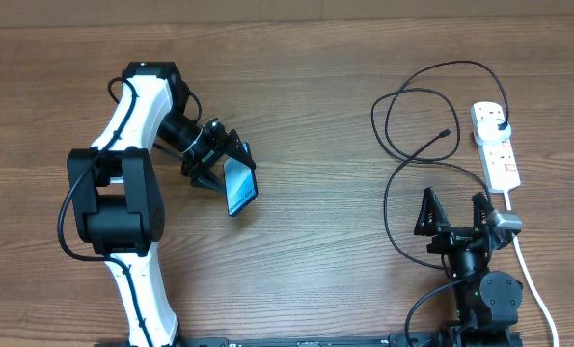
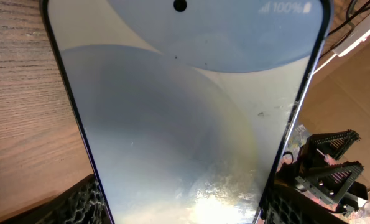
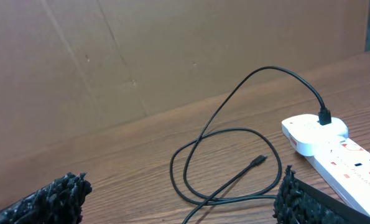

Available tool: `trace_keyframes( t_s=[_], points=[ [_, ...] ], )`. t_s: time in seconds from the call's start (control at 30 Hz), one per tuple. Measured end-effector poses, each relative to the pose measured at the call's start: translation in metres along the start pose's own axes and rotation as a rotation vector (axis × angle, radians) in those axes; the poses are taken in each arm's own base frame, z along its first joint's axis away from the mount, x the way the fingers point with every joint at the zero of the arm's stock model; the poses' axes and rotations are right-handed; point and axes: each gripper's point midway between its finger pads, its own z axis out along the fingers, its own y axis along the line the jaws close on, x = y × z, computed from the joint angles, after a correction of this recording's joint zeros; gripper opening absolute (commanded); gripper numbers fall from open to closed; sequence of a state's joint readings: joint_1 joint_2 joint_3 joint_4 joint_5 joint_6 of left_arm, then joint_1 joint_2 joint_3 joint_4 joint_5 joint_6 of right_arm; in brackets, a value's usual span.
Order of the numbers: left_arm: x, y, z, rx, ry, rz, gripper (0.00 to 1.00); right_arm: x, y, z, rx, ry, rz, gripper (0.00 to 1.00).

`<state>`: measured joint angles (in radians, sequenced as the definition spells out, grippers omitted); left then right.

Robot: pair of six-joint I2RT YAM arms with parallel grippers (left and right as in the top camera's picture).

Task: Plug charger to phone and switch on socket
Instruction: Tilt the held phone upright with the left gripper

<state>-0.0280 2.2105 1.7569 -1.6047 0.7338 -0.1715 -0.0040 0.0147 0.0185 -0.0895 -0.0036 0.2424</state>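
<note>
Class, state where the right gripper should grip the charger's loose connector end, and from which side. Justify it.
Grip the charger just behind its connector tip, coming down from above, jaws straddling it crosswise. It lies flat on the table, straight there, with bare wood either side, so the open right gripper should fit.

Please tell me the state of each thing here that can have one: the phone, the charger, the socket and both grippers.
left gripper: shut on the phone.
right gripper: open, empty.
phone: screen lit, no cable in it.
socket: charger plugged in at one end; whether the switch is on or off, cannot tell.
charger: connector tip lying free on the table.
</note>
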Motion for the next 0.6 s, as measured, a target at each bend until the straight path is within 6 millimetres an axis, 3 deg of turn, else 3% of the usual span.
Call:
trace_keyframes(
  t_s=[0.6],
  points=[
    [0.0065, -0.0015, -0.0001, 0.011, 0.025, -0.010, 0.66, 0.0001, 0.0001, 0.0000, 0.000, 0.000, 0.000, 1.00]
  ],
)
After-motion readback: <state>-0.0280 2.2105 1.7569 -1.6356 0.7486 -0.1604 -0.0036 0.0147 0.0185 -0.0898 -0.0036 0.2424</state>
